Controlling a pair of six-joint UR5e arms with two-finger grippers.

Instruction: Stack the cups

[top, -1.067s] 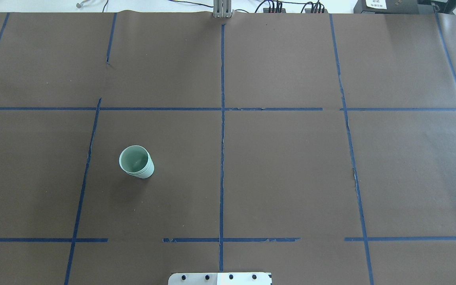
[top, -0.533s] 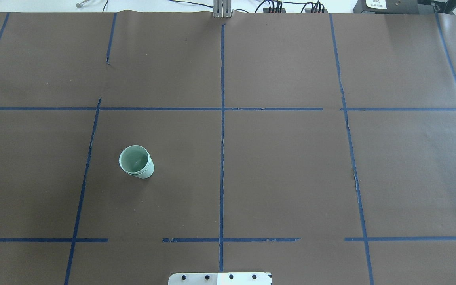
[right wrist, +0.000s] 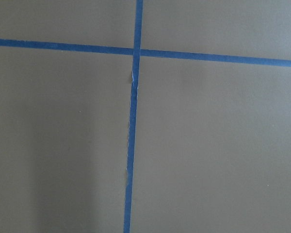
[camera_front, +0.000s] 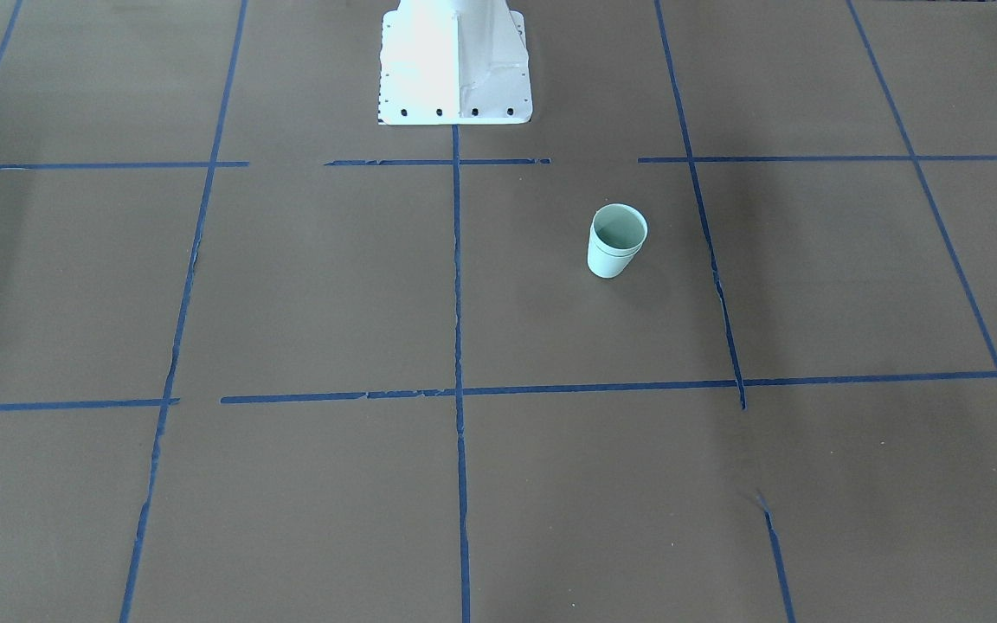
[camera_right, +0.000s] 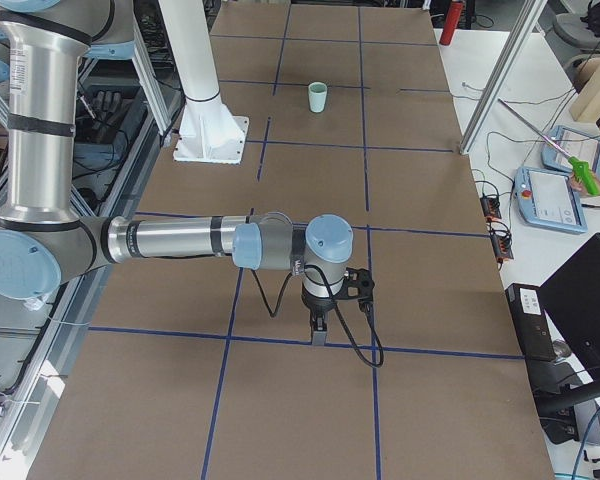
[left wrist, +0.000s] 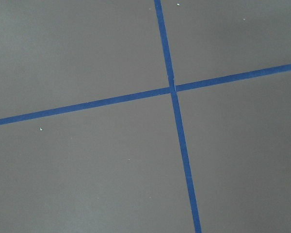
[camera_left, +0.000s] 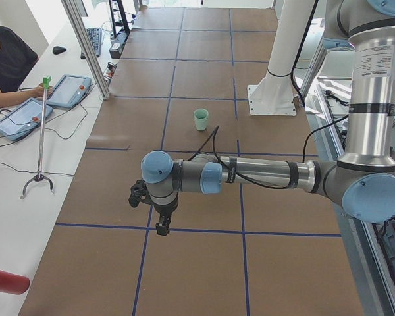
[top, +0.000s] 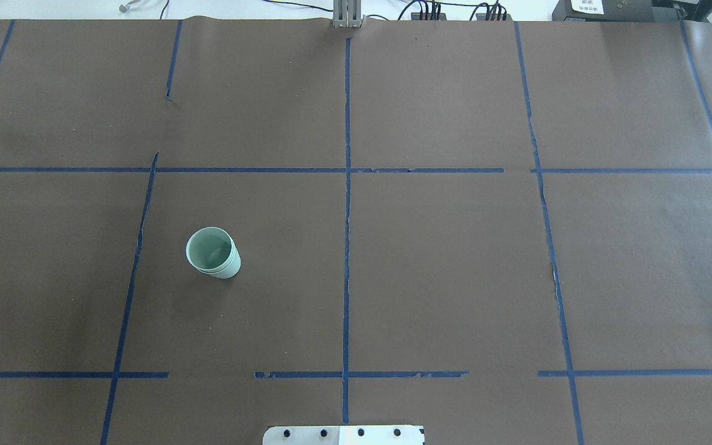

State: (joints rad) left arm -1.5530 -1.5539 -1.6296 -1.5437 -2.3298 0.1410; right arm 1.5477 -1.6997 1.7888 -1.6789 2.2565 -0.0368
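The two pale mint-green cups [top: 212,253] stand nested one inside the other, upright on the brown table cover, left of the middle. A double rim line shows on the stack in the front-facing view [camera_front: 616,240]. The stack also shows far off in the exterior left view [camera_left: 201,119] and the exterior right view [camera_right: 318,97]. My left gripper [camera_left: 161,227] points down at the table's left end, far from the cups. My right gripper [camera_right: 318,335] points down at the right end. I cannot tell whether either is open or shut. Both wrist views show only table cover and tape.
Blue tape lines [top: 347,204] cross the brown cover in a grid. The robot's white base plate [camera_front: 455,86] sits at the near middle edge. Operators' tablets [camera_left: 69,91] lie on the white bench beyond the far edge, and an operator holds a grabber stick.
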